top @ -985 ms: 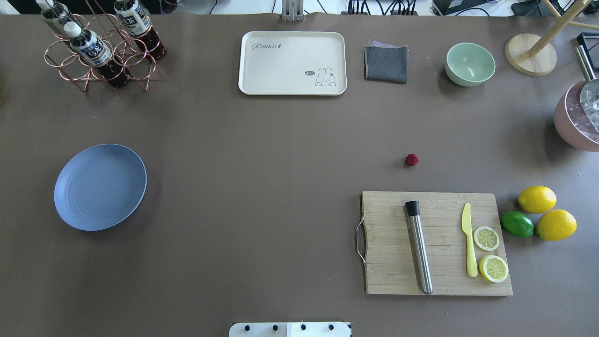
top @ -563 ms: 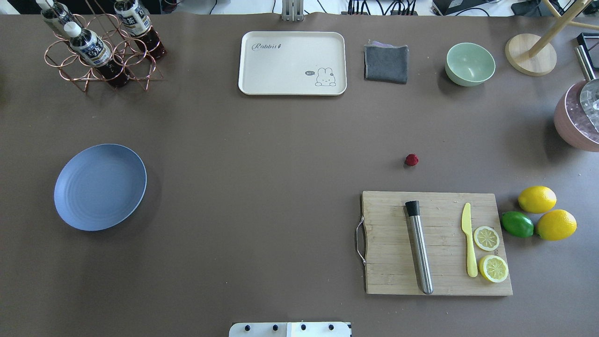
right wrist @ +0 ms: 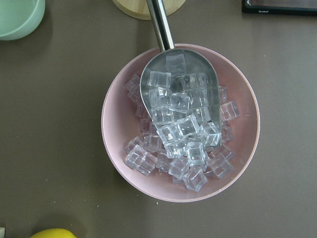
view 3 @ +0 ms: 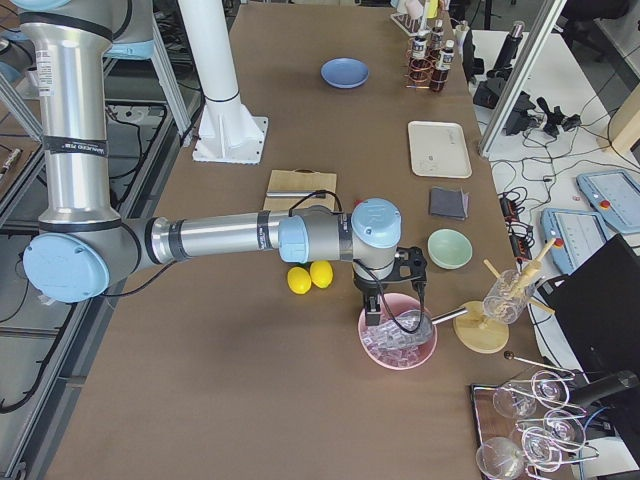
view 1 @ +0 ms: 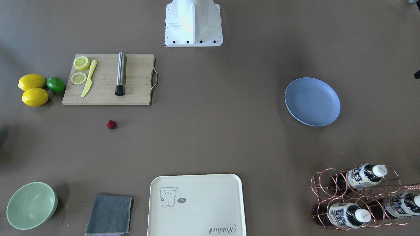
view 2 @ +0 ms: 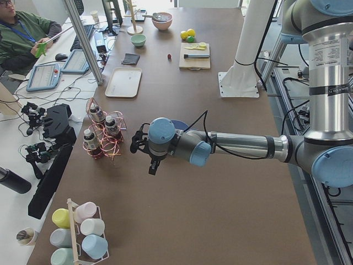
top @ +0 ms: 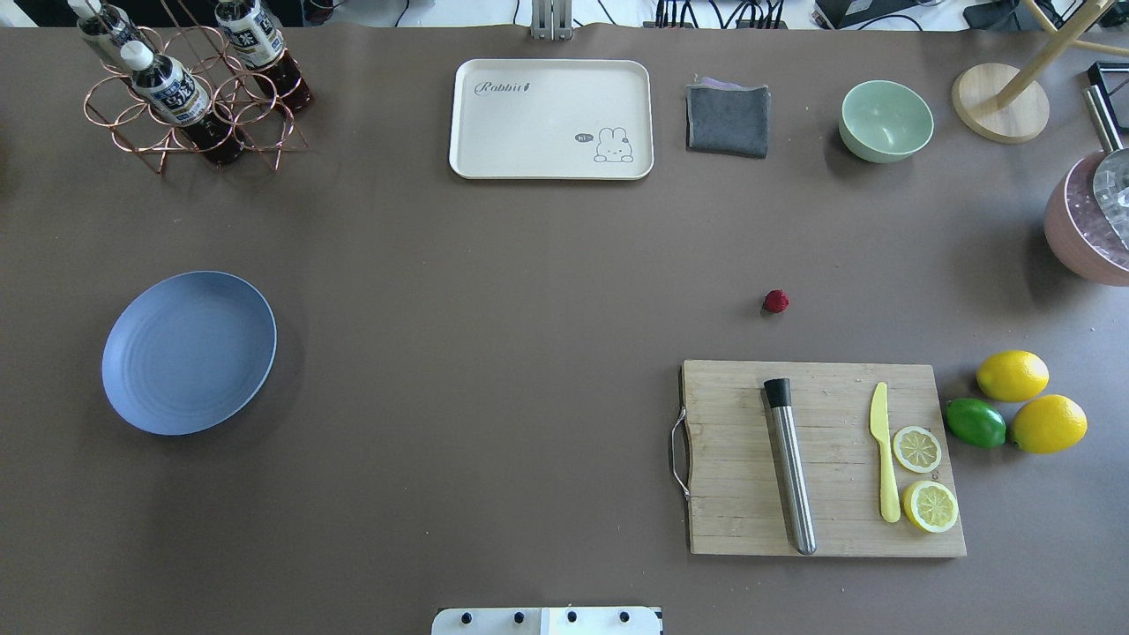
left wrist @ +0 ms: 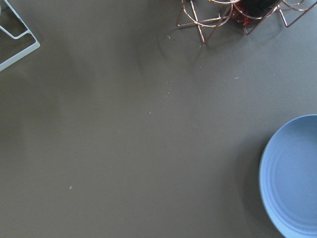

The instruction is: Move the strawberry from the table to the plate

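Note:
The small dark red strawberry (top: 776, 302) (view 1: 111, 124) lies on the brown table (top: 494, 353), just beyond the wooden cutting board (top: 820, 459). Far to the left rests the blue plate (top: 189, 353) (view 1: 312, 101), bare; its edge shows in the left wrist view (left wrist: 292, 178). My left gripper (view 2: 141, 146) hovers over the table's left end near the bottle rack, open. My right gripper (view 3: 384, 300) hangs above the pink ice bowl (right wrist: 181, 124), also open.
On the board lie a steel muddler (top: 789, 463), a yellow knife (top: 884, 463) and lemon slices. Lemons (top: 1013, 375) and a lime (top: 975, 422) sit to its right. At the far edge: cream tray (top: 551, 119), grey cloth (top: 728, 119), green bowl (top: 886, 121), bottle rack (top: 190, 88).

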Controlling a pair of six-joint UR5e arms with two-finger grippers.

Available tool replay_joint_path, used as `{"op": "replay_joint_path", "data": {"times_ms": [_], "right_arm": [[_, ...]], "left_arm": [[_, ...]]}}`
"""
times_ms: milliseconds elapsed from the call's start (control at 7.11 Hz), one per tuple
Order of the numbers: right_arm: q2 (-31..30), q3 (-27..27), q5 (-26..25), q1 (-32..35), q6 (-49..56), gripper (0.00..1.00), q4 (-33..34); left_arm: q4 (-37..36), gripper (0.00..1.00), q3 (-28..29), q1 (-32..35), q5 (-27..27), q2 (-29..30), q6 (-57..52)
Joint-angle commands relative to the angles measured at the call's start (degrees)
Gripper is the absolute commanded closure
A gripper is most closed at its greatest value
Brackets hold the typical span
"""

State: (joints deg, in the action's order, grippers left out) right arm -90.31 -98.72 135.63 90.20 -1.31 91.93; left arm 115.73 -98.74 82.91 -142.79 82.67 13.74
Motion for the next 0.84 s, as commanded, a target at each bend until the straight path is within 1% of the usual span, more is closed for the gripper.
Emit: {"op": "replay_joint_path", "data": {"times_ms": [0, 141, 422, 563, 704], "right_arm": [[0.4, -0.1, 0.4, -0.4, 0.0, 0.0, -0.8], [0.4, 0.1, 1.1, -0.6, -0.7, 0.0, -2.2], [0.5, 0.5, 1.0, -2.2, -5.8, 0.0, -5.5], [0.5, 0.5, 1.0, -3.1, -8.8, 0.0, -7.1], [0.6, 0.5, 1.0, -4.1, -11.8, 0.0, -8.6]], "left_arm": [[17.6, 0.02, 3.0, -10.3, 5.7, -0.3, 19.7], [23.5, 0.02, 4.9, -15.6, 11.2, -0.2, 26.4], [33.7, 0.02, 10.4, -23.0, 16.9, 1.0, 34.0], [37.7, 0.02, 12.8, -25.6, 18.0, 1.9, 37.6], [39.4, 0.02, 13.6, -26.6, 18.2, 2.5, 39.5]]}}
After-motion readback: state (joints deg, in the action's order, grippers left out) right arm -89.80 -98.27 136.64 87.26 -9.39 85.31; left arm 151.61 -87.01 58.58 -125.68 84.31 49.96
